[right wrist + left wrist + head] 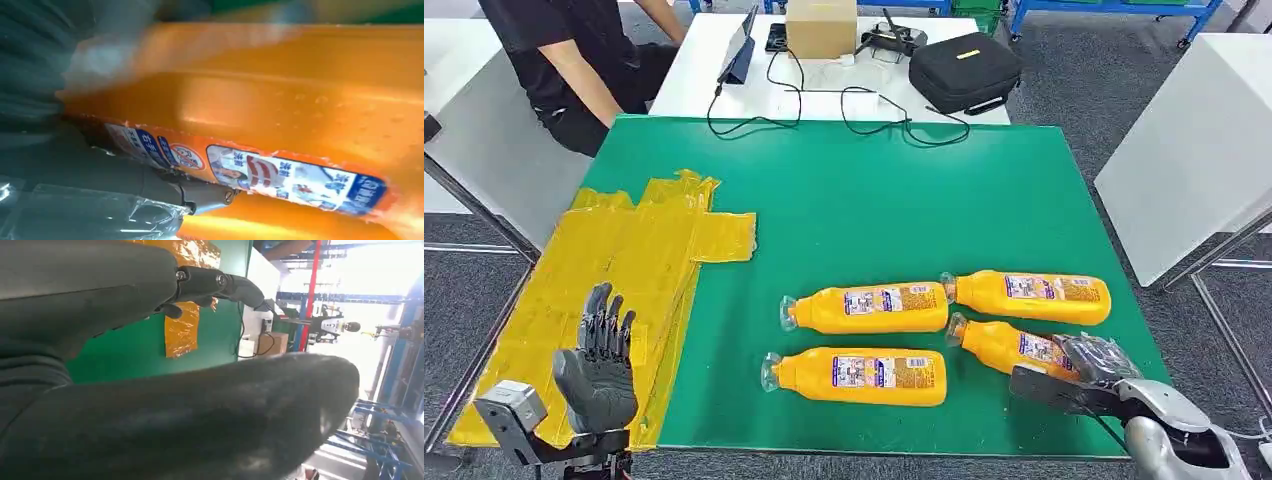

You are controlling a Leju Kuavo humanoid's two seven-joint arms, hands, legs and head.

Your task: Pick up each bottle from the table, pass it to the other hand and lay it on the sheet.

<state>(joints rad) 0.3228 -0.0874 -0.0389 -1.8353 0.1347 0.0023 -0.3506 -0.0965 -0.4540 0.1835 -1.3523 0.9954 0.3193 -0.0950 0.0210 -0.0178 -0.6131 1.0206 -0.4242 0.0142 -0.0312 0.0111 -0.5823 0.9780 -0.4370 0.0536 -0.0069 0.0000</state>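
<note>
Several orange bottles with clear caps lie on their sides on the green table [874, 200]. Two lie side by side at the back [869, 308] [1034, 297] and two nearer the front edge [859, 375]. My right hand [1089, 370] grips the base end of the front right bottle [1004, 345], which rests on the table. Up close, that bottle [280, 110] lies against my right hand [75, 175], a finger under the label. The crinkled yellow sheet [644, 250] covers the table's left side. My left hand [599, 365] hovers open above its near part, fingers [215, 282] spread over the sheet [182, 332].
A person in black [574, 60] sits at the far left corner. Behind the green table, a white table holds a cardboard box [821, 27], a black case [964, 70] and cables [824, 110]. Another white table [1194, 140] stands to the right.
</note>
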